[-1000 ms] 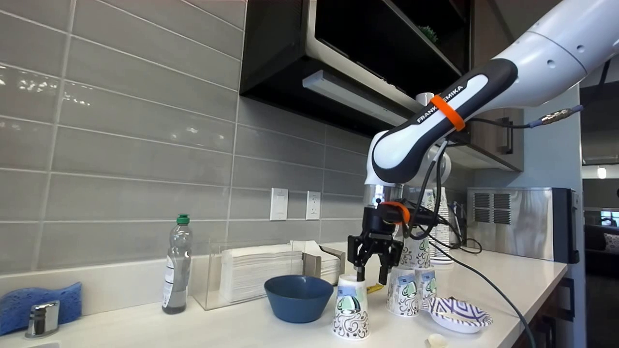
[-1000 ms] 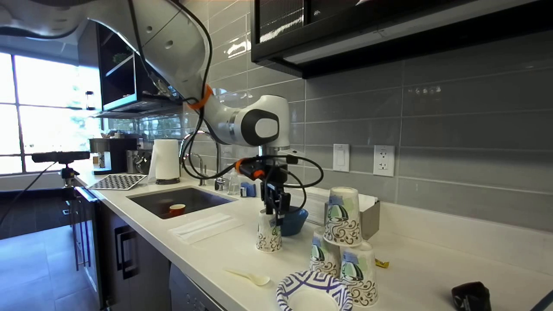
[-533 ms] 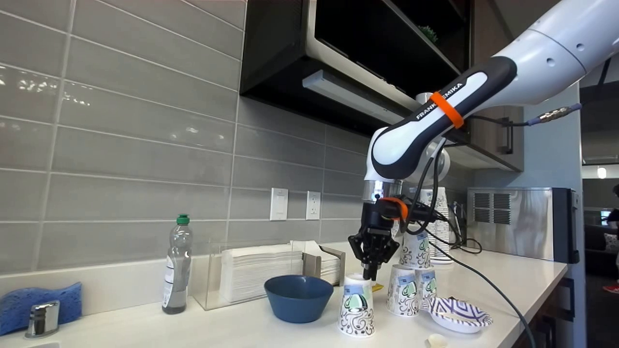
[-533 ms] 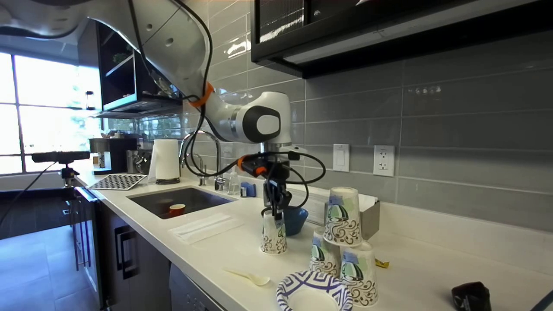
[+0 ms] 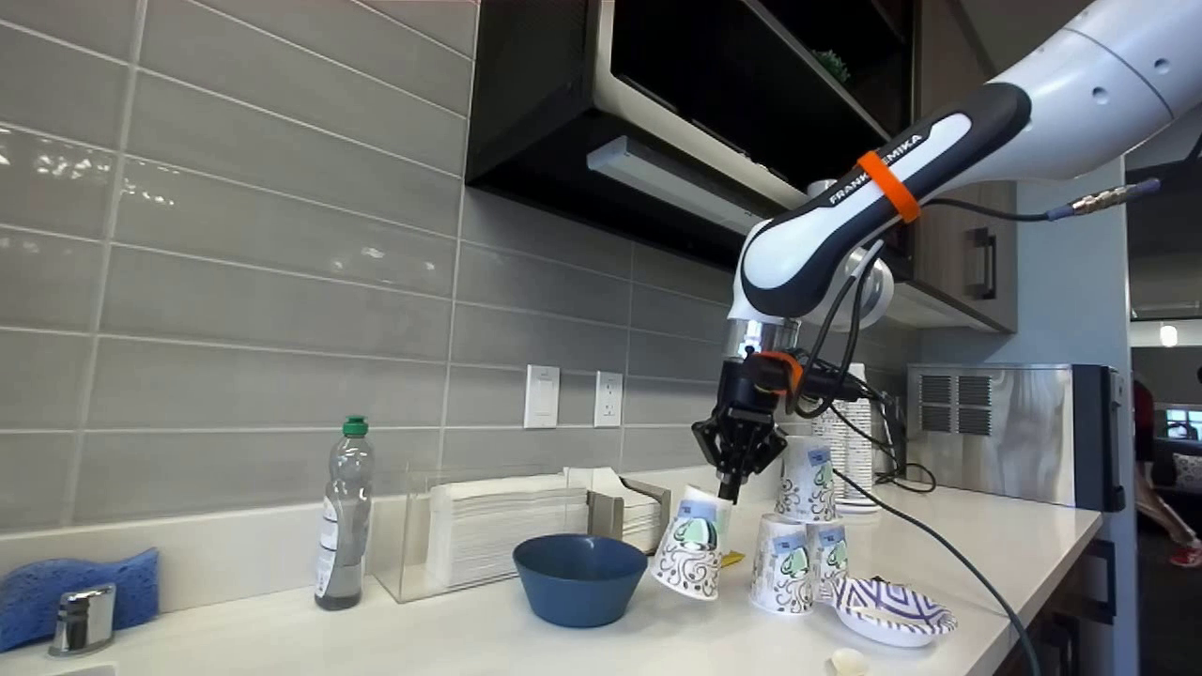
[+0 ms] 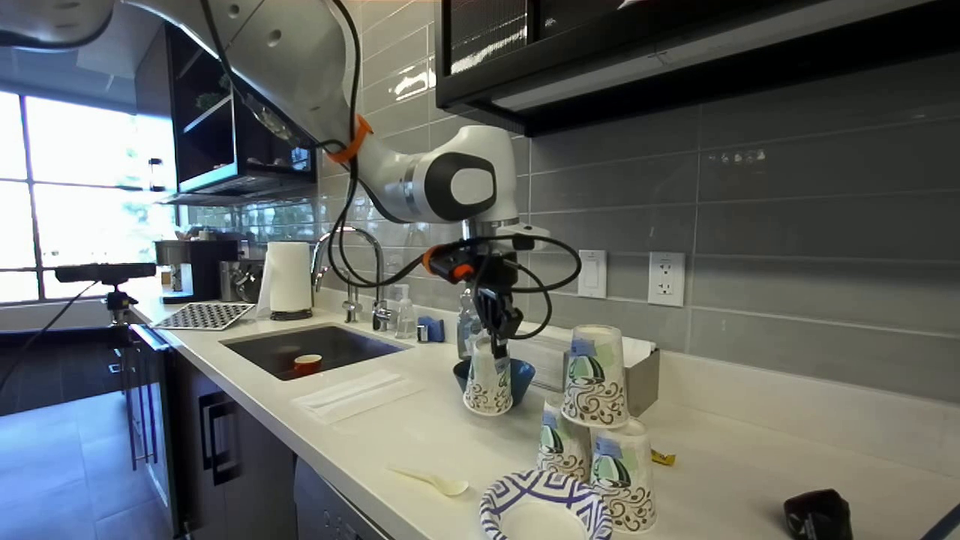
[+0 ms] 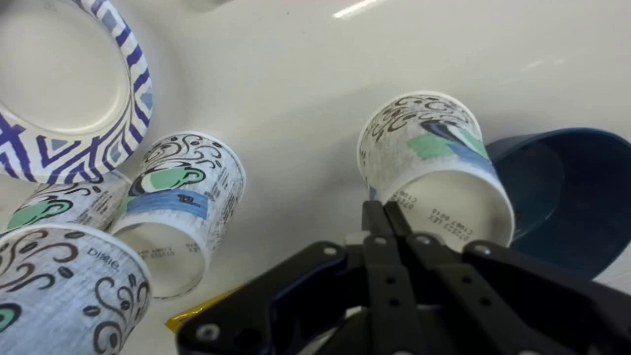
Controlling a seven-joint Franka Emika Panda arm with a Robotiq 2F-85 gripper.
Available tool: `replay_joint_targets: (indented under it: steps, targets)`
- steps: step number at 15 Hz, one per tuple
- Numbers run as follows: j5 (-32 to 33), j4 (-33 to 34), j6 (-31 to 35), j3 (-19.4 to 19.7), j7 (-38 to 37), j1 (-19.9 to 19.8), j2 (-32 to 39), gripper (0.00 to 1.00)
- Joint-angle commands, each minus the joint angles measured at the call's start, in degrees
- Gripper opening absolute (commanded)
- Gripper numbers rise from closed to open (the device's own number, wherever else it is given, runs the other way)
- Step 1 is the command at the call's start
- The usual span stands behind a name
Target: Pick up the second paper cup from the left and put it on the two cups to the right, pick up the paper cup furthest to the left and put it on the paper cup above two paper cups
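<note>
Paper cup (image 5: 692,551) (tilted, inverted) hangs pinched below the gripper (image 5: 729,492).

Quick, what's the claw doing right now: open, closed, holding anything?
Claw: closed, holding the upside-down white paper cup with blue-green print by its upper edge, tilted.

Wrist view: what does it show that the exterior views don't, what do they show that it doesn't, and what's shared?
Wrist view only: the lettering stamped on the base of the held cup.
Exterior views only, in both: the wall outlet, the soap bottle and the tiled wall.
Shared: the gripper shut on that cup, the three stacked cups, the blue bowl, the patterned dish.
</note>
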State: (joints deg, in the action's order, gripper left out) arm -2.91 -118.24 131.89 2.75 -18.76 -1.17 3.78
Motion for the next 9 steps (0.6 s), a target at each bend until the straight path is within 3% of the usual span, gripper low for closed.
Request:
replay_joint_targets:
  steps: [1,8,9]
  targets:
    - [1.00,-1.19,-1.44,0.28,-1.92,-0.35,-4.47,0.00]
    - [8.03,-0.72,-8.48,-0.97,-9.03,-1.07,-12.68,0.00]
    - [4.93,0.09,-7.08,-0.59,-6.25,-0.95,-9.89,0.02]
